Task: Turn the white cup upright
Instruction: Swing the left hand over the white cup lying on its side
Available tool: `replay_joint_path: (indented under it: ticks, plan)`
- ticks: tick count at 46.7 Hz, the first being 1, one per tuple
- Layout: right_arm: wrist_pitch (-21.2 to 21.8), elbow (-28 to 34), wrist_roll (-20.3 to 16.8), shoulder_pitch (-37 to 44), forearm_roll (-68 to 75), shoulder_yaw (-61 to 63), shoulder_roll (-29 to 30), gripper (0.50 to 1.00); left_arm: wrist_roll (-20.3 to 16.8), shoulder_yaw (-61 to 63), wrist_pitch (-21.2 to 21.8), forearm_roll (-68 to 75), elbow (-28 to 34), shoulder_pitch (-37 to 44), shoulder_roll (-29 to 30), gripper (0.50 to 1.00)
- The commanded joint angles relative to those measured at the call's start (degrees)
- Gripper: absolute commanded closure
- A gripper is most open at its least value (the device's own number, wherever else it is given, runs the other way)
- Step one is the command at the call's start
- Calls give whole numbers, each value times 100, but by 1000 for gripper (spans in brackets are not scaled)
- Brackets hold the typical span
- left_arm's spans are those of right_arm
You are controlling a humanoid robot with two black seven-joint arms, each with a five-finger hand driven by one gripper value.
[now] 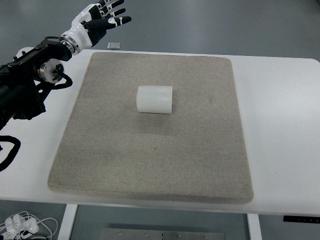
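Well right of and nearer than the spread, empty left hand (102, 17), a smooth white cup (155, 99) lies sideways mid-mat on the coarse grey mat (100, 160).

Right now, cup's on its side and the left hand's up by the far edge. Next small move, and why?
Probably bring the left hand down and right toward the white cup. The cup lies on its side mid-mat, untouched, while the hand hovers open beyond the table's far-left corner, well apart from it. Nothing can be flipped until that gap closes.
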Motion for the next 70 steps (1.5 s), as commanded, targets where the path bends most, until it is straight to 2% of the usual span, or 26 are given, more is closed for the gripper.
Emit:
replay_joint_path:
  ticks: [1,7,19,28,36,44,54,64,70]
  plan:
    - [0,-2,-1,-2,-7,0,0,548,29,227,-8,592,-123,-116,22,501]
    - [0,-2,-1,-2,-7,0,0,548,161,824,-17,821,-466,-415,232,501]
    - [0,7,-1,-2,-7,0,0,548,187,2688,-17,830,-1476,-1258,663,501]
    - [0,-2,-1,-2,-7,0,0,548,205,3523,-25,1216,-2373,-1891,1067,504]
    - [0,-2,-1,-2,-7,0,0,548,205,3972,-17,2024,-2804,-2129,1120,504]
    - [0,-2,-1,-2,2,0,0,548,214,3981,80,2754,-2866,-2085,1094,506]
    - [0,-2,-1,-2,-7,0,0,548,319,3998,159,2869,-2857,-2006,1006,510]
    - [0,-2,7,-2,2,0,0,548,328,4227,493,2922,-2778,-1910,567,512]
    - [0,-2,-1,-2,-7,0,0,548,337,4332,555,2922,-2699,-1918,382,512]
